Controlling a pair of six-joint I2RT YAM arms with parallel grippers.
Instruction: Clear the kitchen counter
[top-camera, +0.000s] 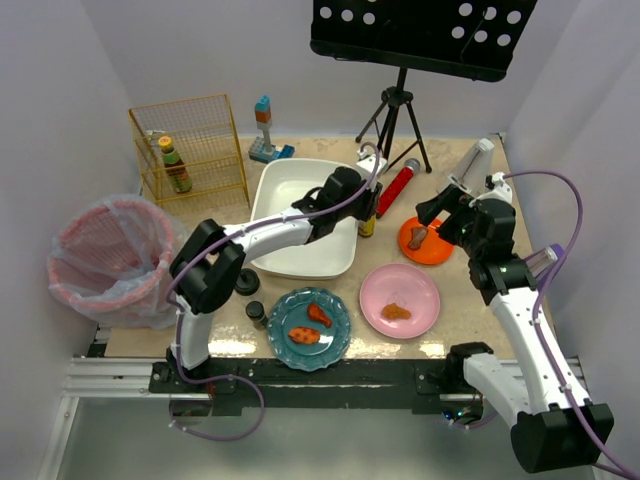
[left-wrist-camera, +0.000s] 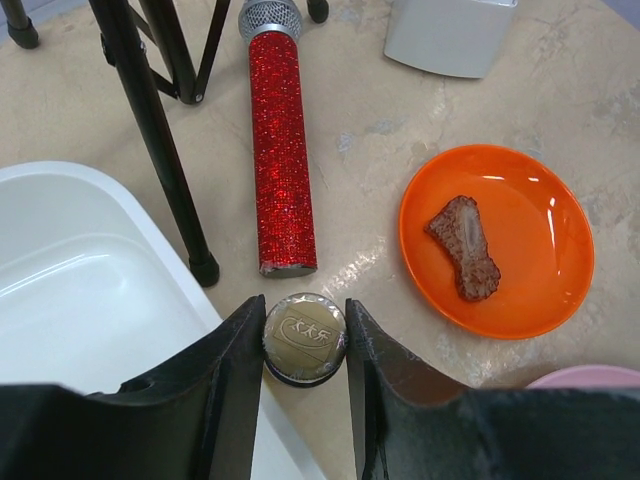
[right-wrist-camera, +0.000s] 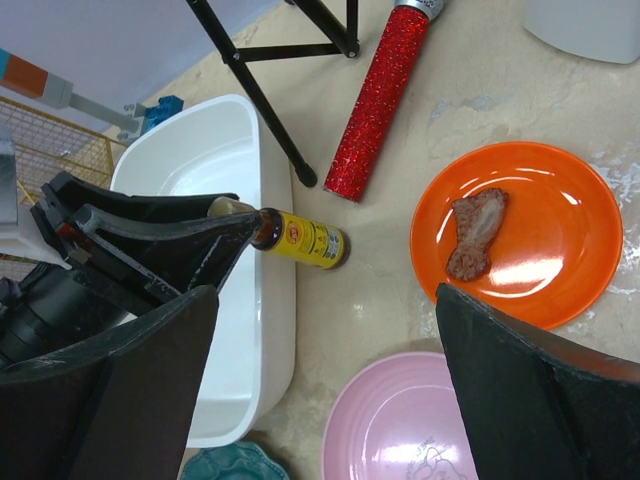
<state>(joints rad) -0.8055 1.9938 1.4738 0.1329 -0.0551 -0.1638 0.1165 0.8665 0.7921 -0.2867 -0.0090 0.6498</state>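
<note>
The beige kitchen counter (top-camera: 458, 300) carries several items. A small brown bottle with a yellow label (top-camera: 367, 222) stands upright beside the white tub (top-camera: 300, 255). My left gripper (top-camera: 365, 205) is over it, and its jaws press both sides of the gold cap (left-wrist-camera: 305, 338). The bottle also shows in the right wrist view (right-wrist-camera: 305, 240). My right gripper (top-camera: 440, 212) is open and empty above the near edge of an orange plate (top-camera: 440, 250). The plate holds a piece of meat (left-wrist-camera: 463, 247).
A red glitter microphone (top-camera: 396, 188) lies by a tripod leg (left-wrist-camera: 160, 150). A pink plate (top-camera: 415, 285) and a teal plate (top-camera: 335, 338) with food sit at the front. Two small dark jars (top-camera: 245, 282), a yellow wire basket (top-camera: 190, 150) and a bagged bin (top-camera: 105, 260) are on the left.
</note>
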